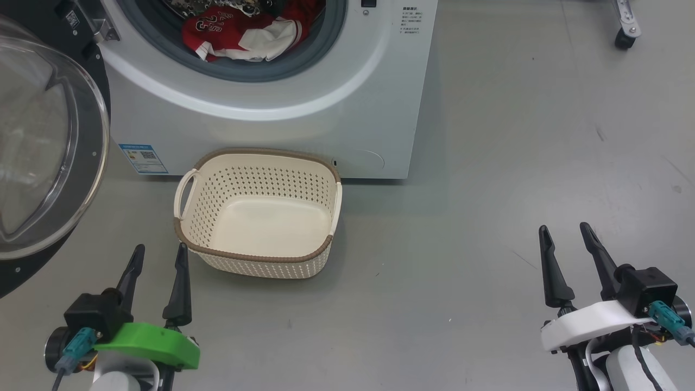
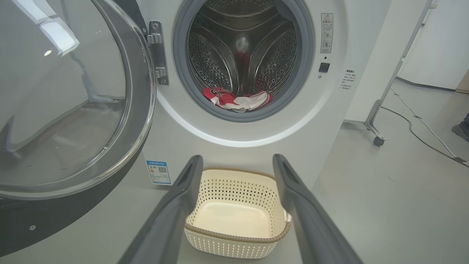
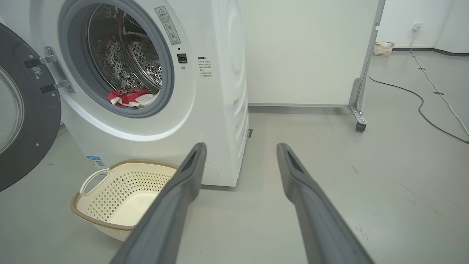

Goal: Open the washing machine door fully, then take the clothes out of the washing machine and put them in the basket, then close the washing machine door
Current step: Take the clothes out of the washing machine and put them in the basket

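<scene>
Nearest the robot, both arms are held out nearly level, well above the grey floor with nothing in them. The left gripper (image 1: 161, 248) has its two dark fingers spread wide, and the right gripper (image 1: 563, 228) is spread just as wide, well off to the other side. Neither touches anything.

Just beyond the left gripper, the basket (image 1: 260, 269) stands on the floor against the foot of the washing machine (image 1: 271, 141). It is empty, its cream bottom bare. To the left, the washing machine door (image 1: 49, 152) is swung out wide on its hinge, its glass bowl bulging toward the robot's left arm.

Farther back and higher up, the clothes (image 1: 239, 35) lie in a red and white heap at the front of the steel drum (image 2: 242, 47), resting just inside the lower lip of the grey seal (image 2: 253, 116).

The opening step looks done, so the step in hand is most likely the unloading, which has not yet begun. The next move calls for one arm to rise and reach forward over the basket into the drum mouth, with its fingers kept apart until they straddle a fold of the fabric. The left arm sits closer to the opening, but the open door crowds it, so it would have to keep clear of the glass.
</scene>
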